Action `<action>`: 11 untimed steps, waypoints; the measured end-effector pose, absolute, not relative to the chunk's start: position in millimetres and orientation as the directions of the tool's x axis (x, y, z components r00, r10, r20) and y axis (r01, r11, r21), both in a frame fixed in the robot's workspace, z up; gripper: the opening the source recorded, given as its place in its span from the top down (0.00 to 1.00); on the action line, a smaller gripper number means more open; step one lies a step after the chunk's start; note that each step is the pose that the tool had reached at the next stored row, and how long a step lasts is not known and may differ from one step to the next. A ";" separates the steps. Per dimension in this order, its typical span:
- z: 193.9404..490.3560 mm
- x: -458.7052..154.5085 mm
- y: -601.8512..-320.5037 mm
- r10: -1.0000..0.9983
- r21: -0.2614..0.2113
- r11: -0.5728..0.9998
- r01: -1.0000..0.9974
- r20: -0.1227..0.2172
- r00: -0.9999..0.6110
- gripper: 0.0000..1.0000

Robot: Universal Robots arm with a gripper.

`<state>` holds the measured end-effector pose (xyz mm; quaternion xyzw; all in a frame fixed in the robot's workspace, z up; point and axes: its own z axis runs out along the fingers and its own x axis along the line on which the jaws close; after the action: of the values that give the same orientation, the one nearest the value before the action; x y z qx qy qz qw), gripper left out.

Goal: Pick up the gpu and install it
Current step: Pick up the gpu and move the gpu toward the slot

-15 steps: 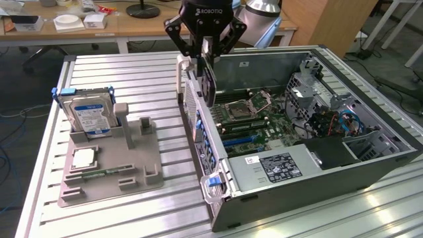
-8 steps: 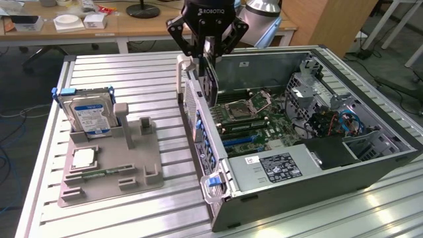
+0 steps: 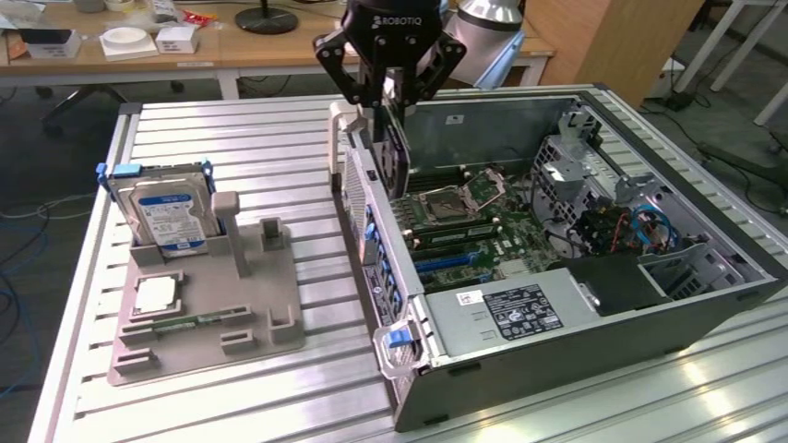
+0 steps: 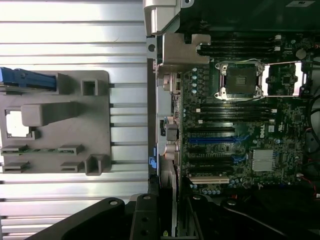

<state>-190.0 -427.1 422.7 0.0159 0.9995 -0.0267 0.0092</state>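
Observation:
The gpu (image 3: 397, 152) is a thin dark card hanging on edge from my gripper (image 3: 391, 100), which is shut on its upper edge. It hovers over the rear wall of the open computer case (image 3: 689, 305), above the motherboard (image 3: 474, 231) and clear of it. The blue expansion slots (image 3: 449, 261) lie lower on the board, toward the power supply (image 3: 518, 309). In the wrist view, looking down, the black fingers (image 4: 145, 220) show above the case's rear wall, with the blue slots (image 4: 212, 141) and the processor socket (image 4: 240, 80) beside them.
A grey fixture tray (image 3: 265, 318) sits on the slatted metal table (image 3: 246, 138) at the exterior view's left. It holds a hard drive (image 3: 166, 217), a processor chip (image 3: 157, 295) and a green memory stick (image 3: 185, 325). Cables and a drive cage (image 3: 615, 221) fill the case's far side.

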 end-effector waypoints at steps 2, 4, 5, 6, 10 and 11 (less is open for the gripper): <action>422.7 -189.7 -427.1 0.031 -0.053 0.998 0.032 -0.019 -0.999 0.74; 422.6 -189.4 -427.1 0.031 -0.053 0.998 0.032 -0.019 -0.999 0.74; 422.7 -189.2 -427.1 0.031 -0.053 0.998 0.032 -0.019 -0.999 0.74; 422.6 -189.1 -427.1 0.031 -0.053 0.998 0.032 -0.019 -0.999 0.74; 422.7 -188.5 -427.1 0.031 -0.053 0.998 0.032 -0.019 -0.999 0.74; 422.6 -188.2 -427.1 0.031 -0.053 0.998 0.032 -0.019 -0.999 0.74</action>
<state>-188.2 -427.1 422.6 0.0159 0.9995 -0.0266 0.0092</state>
